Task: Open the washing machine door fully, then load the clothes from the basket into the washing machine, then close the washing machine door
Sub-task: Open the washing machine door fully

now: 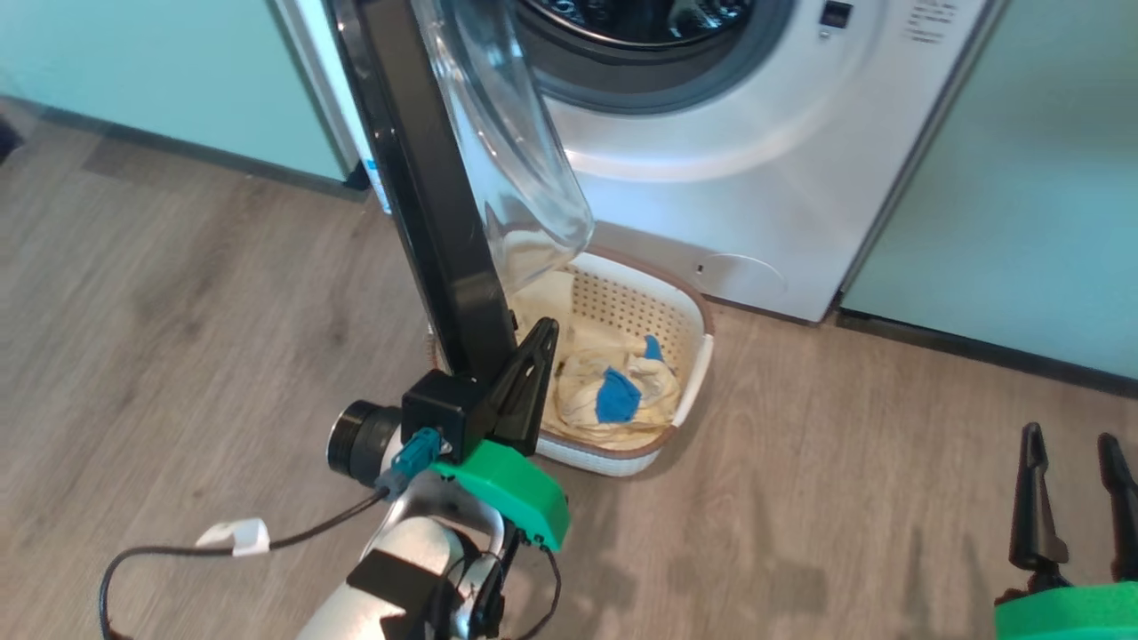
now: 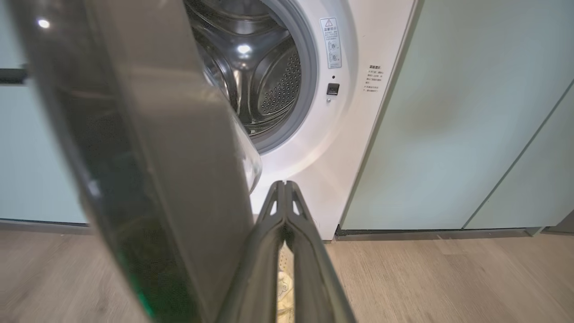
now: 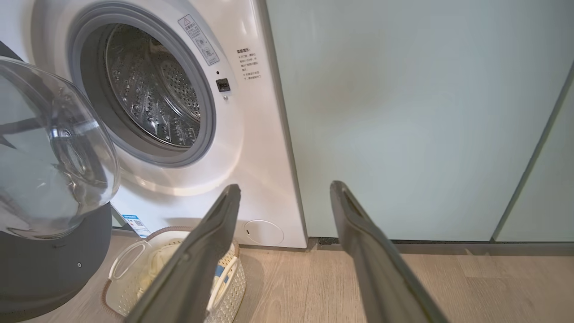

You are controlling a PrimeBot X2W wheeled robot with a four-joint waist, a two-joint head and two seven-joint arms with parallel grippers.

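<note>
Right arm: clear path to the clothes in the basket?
Likely yes. The right pincer is open, nothing stands between it and the basket, and the clothes lie exposed; the washing machine door overhangs only the basket's left side.

Bright, soft shadows, some glare

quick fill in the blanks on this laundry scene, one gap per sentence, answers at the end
1. The round washing machine door with a glossy black rim stands ____.
2. The cream-white perforated plastic basket on the floor holds pale yellow clothes with ____ patches.
3. The left gripper, beside the door's rim, has its jaws ____.
4. The right gripper has its jaws ____.

Missing words: open; blue; shut; open
</note>
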